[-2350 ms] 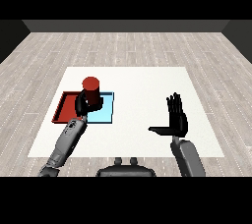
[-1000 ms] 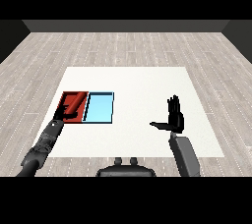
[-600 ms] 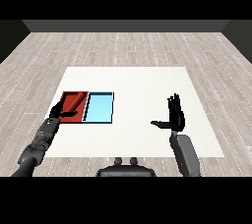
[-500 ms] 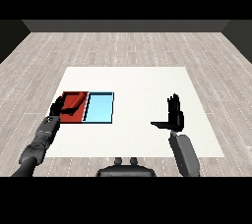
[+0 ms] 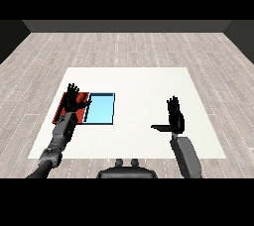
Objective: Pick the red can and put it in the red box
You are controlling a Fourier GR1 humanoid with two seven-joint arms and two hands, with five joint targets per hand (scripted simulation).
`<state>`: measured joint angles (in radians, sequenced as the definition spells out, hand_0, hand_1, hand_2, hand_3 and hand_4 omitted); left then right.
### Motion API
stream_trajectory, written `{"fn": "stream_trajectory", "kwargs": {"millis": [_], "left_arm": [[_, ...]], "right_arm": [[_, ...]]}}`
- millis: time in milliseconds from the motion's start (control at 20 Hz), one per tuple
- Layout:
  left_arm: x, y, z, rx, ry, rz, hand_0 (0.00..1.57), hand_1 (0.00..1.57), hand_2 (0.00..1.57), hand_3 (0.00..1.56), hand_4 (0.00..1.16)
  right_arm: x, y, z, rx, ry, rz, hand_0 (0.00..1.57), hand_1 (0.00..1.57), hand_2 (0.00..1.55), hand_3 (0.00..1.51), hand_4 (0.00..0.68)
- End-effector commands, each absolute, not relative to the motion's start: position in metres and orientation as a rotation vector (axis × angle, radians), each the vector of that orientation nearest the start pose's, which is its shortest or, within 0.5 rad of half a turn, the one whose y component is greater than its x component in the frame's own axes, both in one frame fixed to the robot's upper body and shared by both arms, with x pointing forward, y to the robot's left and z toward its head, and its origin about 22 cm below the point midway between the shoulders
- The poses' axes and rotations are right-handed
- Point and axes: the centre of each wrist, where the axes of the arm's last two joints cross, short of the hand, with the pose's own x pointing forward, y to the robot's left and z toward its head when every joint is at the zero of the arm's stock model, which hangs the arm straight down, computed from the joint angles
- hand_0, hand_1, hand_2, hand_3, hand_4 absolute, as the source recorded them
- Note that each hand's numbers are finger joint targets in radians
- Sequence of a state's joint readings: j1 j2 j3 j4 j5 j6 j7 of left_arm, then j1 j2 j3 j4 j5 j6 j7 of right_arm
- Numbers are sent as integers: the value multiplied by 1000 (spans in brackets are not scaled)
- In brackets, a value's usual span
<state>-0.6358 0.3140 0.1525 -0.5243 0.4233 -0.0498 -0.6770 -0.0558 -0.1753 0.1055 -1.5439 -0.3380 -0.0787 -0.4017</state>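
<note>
Both our hands are spread and hold nothing: left hand (image 5: 74, 102) over the red tray (image 5: 62, 108) near the table's left edge, right hand (image 5: 174, 119) apart. The red can partly shows; we risk knocking it where it lies beneath.

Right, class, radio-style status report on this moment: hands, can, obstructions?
Left hand open, over red tray. Right hand open, holding nothing. Red can partly visible. Blue tray beside red tray.

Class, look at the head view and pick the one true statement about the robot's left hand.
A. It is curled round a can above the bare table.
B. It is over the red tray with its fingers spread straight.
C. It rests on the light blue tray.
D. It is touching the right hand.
B: the left hand is spread with straight fingers over the red tray, holding nothing, beside the light blue tray.
</note>
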Motion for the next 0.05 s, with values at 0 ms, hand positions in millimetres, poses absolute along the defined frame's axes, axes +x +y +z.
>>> {"fn": "stream_trajectory", "kwargs": {"millis": [0], "left_arm": [[344,275,-48,-156,-1996,325,0,0,0,0,0]], "right_arm": [[252,-236,7,165,-1980,-82,0,0,0,0,0]]}}
